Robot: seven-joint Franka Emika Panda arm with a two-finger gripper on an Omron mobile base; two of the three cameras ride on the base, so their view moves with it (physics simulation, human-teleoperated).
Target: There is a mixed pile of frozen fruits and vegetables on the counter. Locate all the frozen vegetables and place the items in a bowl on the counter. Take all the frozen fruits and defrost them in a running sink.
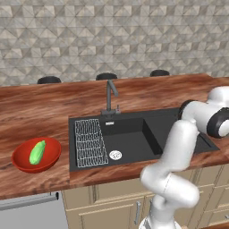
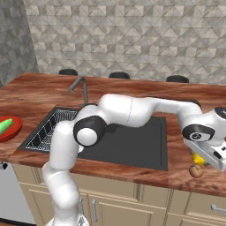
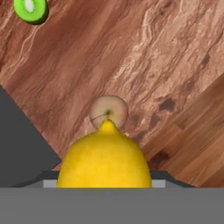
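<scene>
My gripper (image 2: pixel 200 160) hangs just above the counter (image 2: pixel 190 132) to the right of the sink (image 2: pixel 132 148), shut on the yellow lemon (image 2: pixel 198 158). In the hand view this yellow piece (image 3: pixel 105 159) sits close to the camera and hides the fingertips. The reddish-brown round fruit (image 2: pixel 195 171) (image 3: pixel 109 111) lies on the wood just beneath and beyond it. The green lime-like fruit (image 3: pixel 30 9) lies further off on the counter. Far left of the sink, the red bowl (image 1: pixel 20 157) (image 2: pixel 13 130) holds the light green elongated vegetable (image 1: pixel 37 152) (image 2: pixel 4 125).
The black sink (image 1: pixel 134 138) has a wire rack (image 1: pixel 89 143), a silver drain (image 1: pixel 115 154) and a dark faucet (image 1: pixel 110 96) behind it. My white arm reaches across the basin. The counter's front edge runs close to the reddish-brown fruit. Dark stool tops (image 1: pixel 106 76) show behind the counter.
</scene>
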